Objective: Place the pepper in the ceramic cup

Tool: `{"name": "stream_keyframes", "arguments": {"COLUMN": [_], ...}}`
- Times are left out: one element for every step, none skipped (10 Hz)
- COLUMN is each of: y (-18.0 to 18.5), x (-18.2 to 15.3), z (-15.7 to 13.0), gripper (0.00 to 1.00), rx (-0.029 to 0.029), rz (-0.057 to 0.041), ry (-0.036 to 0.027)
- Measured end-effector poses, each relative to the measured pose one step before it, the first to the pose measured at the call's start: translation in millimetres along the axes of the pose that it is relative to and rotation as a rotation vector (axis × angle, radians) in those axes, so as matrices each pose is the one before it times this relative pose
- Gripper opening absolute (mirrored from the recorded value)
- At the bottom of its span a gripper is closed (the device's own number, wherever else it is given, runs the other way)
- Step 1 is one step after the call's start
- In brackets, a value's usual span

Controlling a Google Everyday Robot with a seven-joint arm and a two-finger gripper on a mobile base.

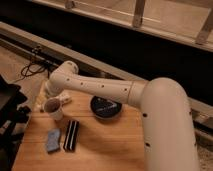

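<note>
The white ceramic cup point(53, 109) stands upright near the table's back left corner. Its mouth looks dark reddish-brown; I cannot tell whether that is the pepper, and no pepper shows anywhere else. My gripper point(46, 98) hangs from the white arm just behind and above the cup's left rim, very close to it and partly hidden by the wrist.
A round black bowl point(106, 107) sits to the right of the cup. A black-and-white striped block point(71, 135) and a blue sponge point(52, 140) lie in front of the cup on the wooden table point(110, 150). The arm's large white link point(165, 125) covers the right side. A dark object point(10, 105) stands left of the table.
</note>
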Motion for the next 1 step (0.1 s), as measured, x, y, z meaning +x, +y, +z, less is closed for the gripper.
{"name": "stream_keyframes", "arguments": {"y": [0.56], "x": [-8.11], "z": [-7.82], "gripper": [0.63], "rx": [0.01150], "rz": [-0.01666], "ry": [-0.00819]}}
